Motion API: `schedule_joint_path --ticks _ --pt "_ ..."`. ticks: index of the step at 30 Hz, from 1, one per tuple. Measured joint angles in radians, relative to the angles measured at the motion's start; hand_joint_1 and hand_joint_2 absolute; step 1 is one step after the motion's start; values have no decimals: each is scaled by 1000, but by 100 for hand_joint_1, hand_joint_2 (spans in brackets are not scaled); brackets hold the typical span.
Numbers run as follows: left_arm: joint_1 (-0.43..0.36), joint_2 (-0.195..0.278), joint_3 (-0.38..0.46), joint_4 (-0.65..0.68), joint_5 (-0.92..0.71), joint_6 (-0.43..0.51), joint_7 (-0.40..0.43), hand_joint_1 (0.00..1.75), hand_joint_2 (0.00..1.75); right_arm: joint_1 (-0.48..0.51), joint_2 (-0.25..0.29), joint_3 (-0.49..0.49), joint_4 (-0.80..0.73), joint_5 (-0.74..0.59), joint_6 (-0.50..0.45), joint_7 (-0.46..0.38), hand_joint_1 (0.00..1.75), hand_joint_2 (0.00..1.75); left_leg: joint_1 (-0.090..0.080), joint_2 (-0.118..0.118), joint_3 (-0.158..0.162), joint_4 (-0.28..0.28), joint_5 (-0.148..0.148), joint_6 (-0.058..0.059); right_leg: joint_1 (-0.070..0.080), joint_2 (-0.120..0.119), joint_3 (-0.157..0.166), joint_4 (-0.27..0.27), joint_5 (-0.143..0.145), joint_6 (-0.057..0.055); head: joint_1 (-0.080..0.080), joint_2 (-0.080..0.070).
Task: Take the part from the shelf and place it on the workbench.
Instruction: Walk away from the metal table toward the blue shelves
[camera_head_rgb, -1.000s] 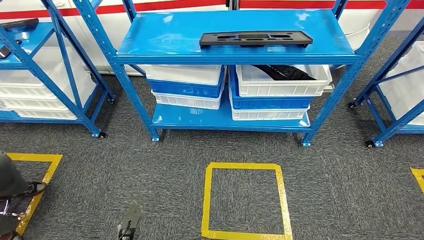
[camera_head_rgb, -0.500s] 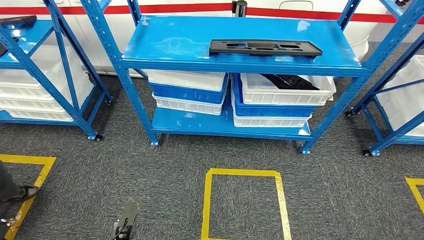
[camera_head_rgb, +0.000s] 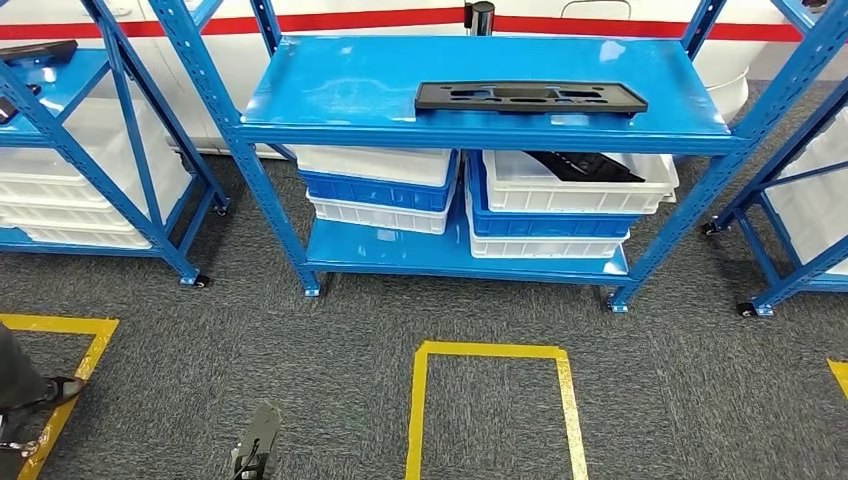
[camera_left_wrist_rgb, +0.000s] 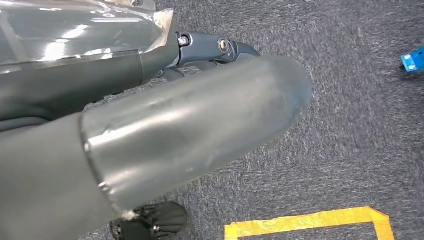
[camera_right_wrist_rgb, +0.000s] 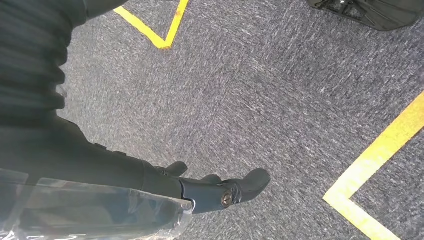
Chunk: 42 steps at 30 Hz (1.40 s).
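Two hands are hanging at my sides over the grey carpet (camera_head_rgb: 300, 350), holding nothing: the left hand (camera_left_wrist_rgb: 165, 125) and right hand (camera_right_wrist_rgb: 165, 187) are showing loose fingers, though I cannot tell how far they are spread. I judge I am approaching the blue shelf (camera_head_rgb: 350, 85); squaring up comes first. Lying flat on its top, toward the right, the part (camera_head_rgb: 530, 97) is looking long, black, thin, with cut-outs.

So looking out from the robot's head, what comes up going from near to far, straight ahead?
Yellow tape square on the grey carpet → stacked white and blue bins on the lower blue shelf → flat black part on the top shelf → white wall with a red stripe.
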<state>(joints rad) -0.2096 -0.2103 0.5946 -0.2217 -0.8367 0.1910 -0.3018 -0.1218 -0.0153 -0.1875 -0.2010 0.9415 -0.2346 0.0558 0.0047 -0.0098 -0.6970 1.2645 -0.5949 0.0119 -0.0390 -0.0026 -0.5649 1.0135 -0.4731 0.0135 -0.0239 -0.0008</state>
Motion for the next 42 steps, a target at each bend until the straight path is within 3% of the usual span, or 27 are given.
schedule_joint_path --ticks 1,2,4,6,8,10,11,13,15,16,17,18,19,21,22,24,27,30,31,32,33,36,38,41,42 --pt "1 0 0 0 0 0 1 0 0 0 0 0 0 0 1 0 0 175 7 2 -22 36 -4 -6 -1 0 0 0 -1 0 0 0" --pt "2 0 0 0 0 0 1 0 0 0 0 0 0 0 1 0 0 175 13 4 -25 33 12 -11 -4 0 2 0 -2 1 0 0" --pt "1 0 0 0 0 0 2 0 0 0 1 0 0 0 2 1 0 175 23 8 27 -81 87 -18 -11 1 8 0 -5 6 -1 0" --pt "0 0 -1 0 0 0 2 0 0 -1 0 0 0 0 1 1 0 175 22 8 89 -206 131 -20 -11 2 12 0 -10 18 -1 0" --pt "-1 0 -1 0 1 0 2 0 0 -2 0 0 0 0 1 1 0 175 12 4 106 -242 130 -10 -9 2 12 -4 -10 35 -2 0" --pt "0 0 -1 0 1 1 2 0 0 -4 1 0 0 0 1 2 0 175 5 1 109 -250 135 12 -9 0 15 -11 -9 53 -1 0" --pt "0 0 -2 0 1 1 2 0 0 -4 1 0 0 0 1 2 0 175 4 1 114 -259 139 23 -9 0 12 -4 -15 57 -1 0" --pt "-1 0 -2 0 1 2 2 0 0 -5 2 0 -1 1 1 2 0 175 3 3 123 -274 148 41 -4 -1 -25 73 -55 49 3 0" --pt "0 -1 -2 0 3 3 2 0 0 -3 2 0 -1 2 1 2 0 175 -7 4 125 -275 147 50 2 0 -95 210 -109 34 5 0" --pt "1 -1 -2 0 5 3 3 0 0 -2 1 0 0 2 1 2 0 175 -12 3 125 -275 146 53 6 0 -122 257 -121 33 5 0" --pt "2 -1 -2 0 6 3 3 0 0 -1 0 0 0 2 1 2 0 175 -18 2 126 -275 145 55 11 0 -131 270 -118 34 5 0" --pt "2 -1 -2 0 7 3 3 0 0 -1 0 0 -1 2 2 3 0 175 -22 0 128 -274 144 57 17 0 -117 236 -96 37 5 0" --pt "2 -1 -2 0 8 3 3 0 0 -1 -1 0 -1 2 2 2 0 175 -26 -3 131 -274 142 58 22 0 -85 168 -65 40 4 0" --pt "2 -1 -2 0 7 5 3 0 0 -2 -2 -1 -1 2 2 0 0 175 -34 -6 134 -270 137 58 31 1 -22 35 -12 30 4 0" --pt "2 -1 -2 0 6 5 3 0 0 -2 -3 -2 -1 1 2 -1 0 175 -36 -7 133 -268 135 56 34 2 -4 0 1 21 3 0" --pt "2 -2 -3 0 4 6 4 0 0 -2 -3 -6 -1 0 2 -3 0 175 -38 -8 131 -265 133 53 37 2 2 -13 7 9 3 0" --pt "2 -1 -3 0 3 6 4 0 0 -2 -1 -10 -2 2 2 -4 0 175 -34 -7 115 -228 105 37 24 1 7 -20 12 -3 1 0" --pt "2 0 -4 0 3 7 4 0 0 -2 0 -15 -2 7 1 -7 0 175 -15 -2 32 -53 14 10 19 1 9 -21 11 -12 -5 0" --pt "2 0 -4 0 4 7 4 0 0 -1 1 -16 -2 8 1 -7 0 175 -7 0 4 1 -3 4 18 1 10 -21 11 -12 -5 0" --pt "3 0 -4 0 4 7 4 0 0 -1 1 -17 -2 10 1 -7 0 175 -1 2 -9 23 -1 -1 17 0 10 -21 11 -12 -5 0" --pt "3 1 -4 0 4 7 4 0 0 0 1 -17 -2 11 1 -8 0 175 4 5 -3 5 22 -4 15 1 11 -21 11 -12 -5 0" --pt "1 2 -4 0 6 8 5 0 0 0 1 -17 -3 13 1 -8 0 175 8 8 91 -191 119 -2 13 2 14 -21 8 -6 -5 0" --pt "0 1 -4 0 9 9 5 0 0 -1 2 -17 -3 14 3 -8 0 175 1 7 122 -257 134 8 15 2 13 -20 7 5 -5 0" --pt "2 2 -3 0 12 11 7 0 0 -2 2 -20 -3 11 11 -8 0 175 -5 6 127 -269 137 30 17 1 12 -22 6 26 -4 0" --pt "2 1 -3 0 12 12 7 0 0 -3 3 -22 -3 9 14 -8 0 175 -7 5 131 -275 140 31 20 0 13 -28 8 27 -2 0"
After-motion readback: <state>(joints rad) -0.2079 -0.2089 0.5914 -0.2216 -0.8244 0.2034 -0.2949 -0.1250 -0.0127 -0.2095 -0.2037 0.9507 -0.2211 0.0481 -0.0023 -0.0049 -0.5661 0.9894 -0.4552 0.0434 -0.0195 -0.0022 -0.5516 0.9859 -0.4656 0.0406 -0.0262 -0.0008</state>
